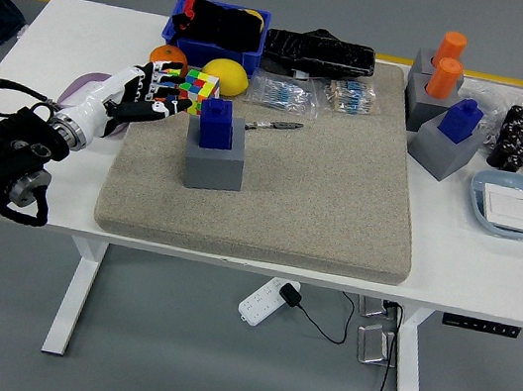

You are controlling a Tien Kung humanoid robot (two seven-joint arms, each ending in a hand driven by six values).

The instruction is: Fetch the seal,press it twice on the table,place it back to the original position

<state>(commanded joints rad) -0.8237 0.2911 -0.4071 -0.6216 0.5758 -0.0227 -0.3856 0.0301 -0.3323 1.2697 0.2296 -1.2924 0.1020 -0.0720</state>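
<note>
- One hand is in view: the robot's left hand, white-backed with black fingers, reaches in from the left with its fingers loosely spread and holding nothing. It is just to the left of the dark blue block-shaped seal.
- The seal stands upright in its grey cube-shaped holder on the beige felt-like mat, which covers the middle of the white counter; judged from this, the fetch is not yet made.
- Risk: the multicoloured puzzle cube lies right beside the fingertips, with a yellow lemon-like fruit and an orange fruit close behind. A wide sweep could knock them.
- Risk: a shallow pinch could slip, or drag the holder along instead of freeing the seal.
- Risk: a second blue seal in a grey holder stands at the right, so returning to the wrong holder is possible.
- Hidden: the right arm is out of view. How deep the seal sits in its holder cannot be seen, and whether the fingertips touch the puzzle cube is hard to tell.
</note>
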